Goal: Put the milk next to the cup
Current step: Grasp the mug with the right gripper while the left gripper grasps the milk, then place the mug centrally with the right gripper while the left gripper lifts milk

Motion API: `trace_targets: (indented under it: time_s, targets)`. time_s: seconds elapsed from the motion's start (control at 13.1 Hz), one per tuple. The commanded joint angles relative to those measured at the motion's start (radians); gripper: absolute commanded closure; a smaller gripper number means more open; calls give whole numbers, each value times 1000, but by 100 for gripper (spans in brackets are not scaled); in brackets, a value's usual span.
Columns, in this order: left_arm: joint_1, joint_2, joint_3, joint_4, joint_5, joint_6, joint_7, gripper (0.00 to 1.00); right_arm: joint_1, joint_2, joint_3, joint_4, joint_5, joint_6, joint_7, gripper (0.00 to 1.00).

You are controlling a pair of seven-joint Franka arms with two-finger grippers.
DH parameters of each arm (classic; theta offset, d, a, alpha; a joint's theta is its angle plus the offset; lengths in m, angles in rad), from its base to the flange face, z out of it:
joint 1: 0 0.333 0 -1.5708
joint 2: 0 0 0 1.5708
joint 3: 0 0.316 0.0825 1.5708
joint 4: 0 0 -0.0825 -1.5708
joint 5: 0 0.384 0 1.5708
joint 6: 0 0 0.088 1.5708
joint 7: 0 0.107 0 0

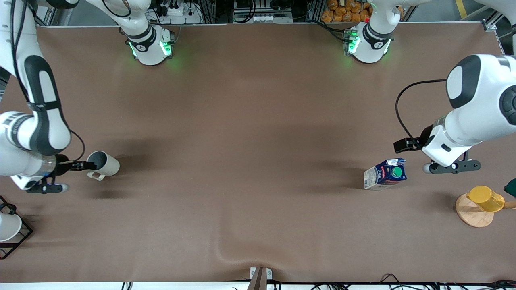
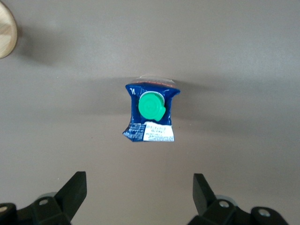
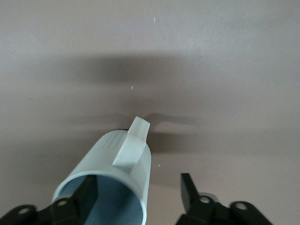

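Milk carton (image 1: 385, 174): upright on the table (image 1: 250, 161), toward the left arm's end — well apart from the mug (image 1: 103, 164).
Left end effector (image 2: 139, 196): open above the carton.
Right end effector (image 3: 138, 192): open, one finger inside the mug.
Risk: an off-centre closing could topple the carton — it looks light.

The whole table (image 1: 258, 161) is seen from high in front; the milk (image 2: 151, 115) and cup (image 3: 112, 183) are viewed closely from the wrists.

Sitting on the counter (image 1: 258, 133) are one milk (image 1: 385, 174) carton and three cups: beige cup (image 1: 103, 164), yellow cup (image 1: 485, 198) (on a wooden mug stand), white cup (image 1: 8, 226).
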Motion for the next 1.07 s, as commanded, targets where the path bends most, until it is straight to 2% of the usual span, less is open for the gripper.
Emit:
trace_targets:
  time_s: [0.0, 0.08, 0.31, 0.46, 0.69, 0.99]
  targets:
    - [-9, 18, -1, -3, 21, 40, 2, 0, -30, -9, 15, -24, -13, 20, -71, 65]
    - [-19, 27, -1, 1, 21, 52, 2, 0, -31, -9, 17, -24, -11, 18, -81, 98]
    - [-23, 52, 1, 11, 23, 106, 2, 0, -14, -17, 17, -15, 0, -5, -29, 100]
    - [-23, 69, 1, 7, 23, 120, 2, 0, 10, -28, 23, 22, 0, -87, 54, 100]
    - [-16, 98, 1, 9, 64, 146, 7, 0, 84, -46, 24, 121, 4, -265, 238, 100]
    - [-16, 124, 1, 9, 72, 170, 2, 0, 252, -94, 24, 146, 49, -328, 552, 100]
